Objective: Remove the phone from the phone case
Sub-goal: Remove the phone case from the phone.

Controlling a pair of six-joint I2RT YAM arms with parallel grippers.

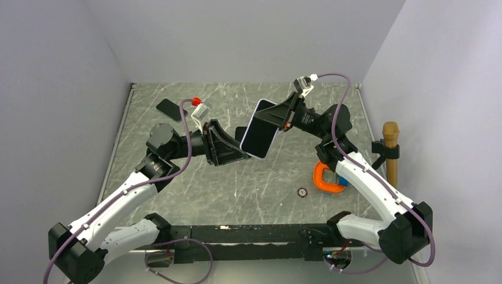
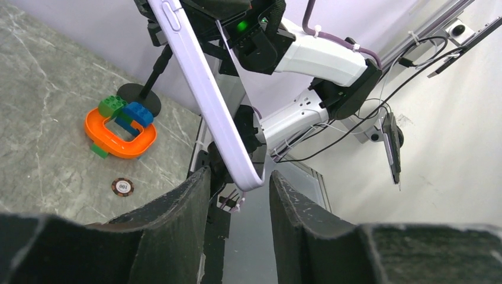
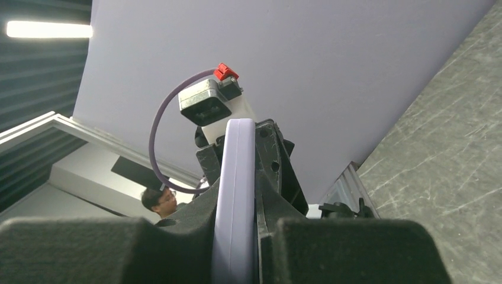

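The phone, dark screen up, sits in a lavender case (image 1: 260, 129) that is lifted off the table and tilted. My right gripper (image 1: 275, 116) is shut on the case's upper right part. In the right wrist view the case edge (image 3: 234, 177) runs up between my right gripper's (image 3: 237, 236) foam pads. My left gripper (image 1: 244, 149) is open at the case's lower end. In the left wrist view the case's bottom corner (image 2: 248, 174) hangs between the left fingertips (image 2: 192, 192) with a gap on each side of my left gripper (image 2: 240, 180).
A second dark phone (image 1: 171, 109) lies flat at the back left. An orange ring with toy bricks (image 1: 328, 177) and a poker chip (image 1: 302, 191) lie at the right front. A brown post on a black stand (image 1: 390, 151) stands at the right edge.
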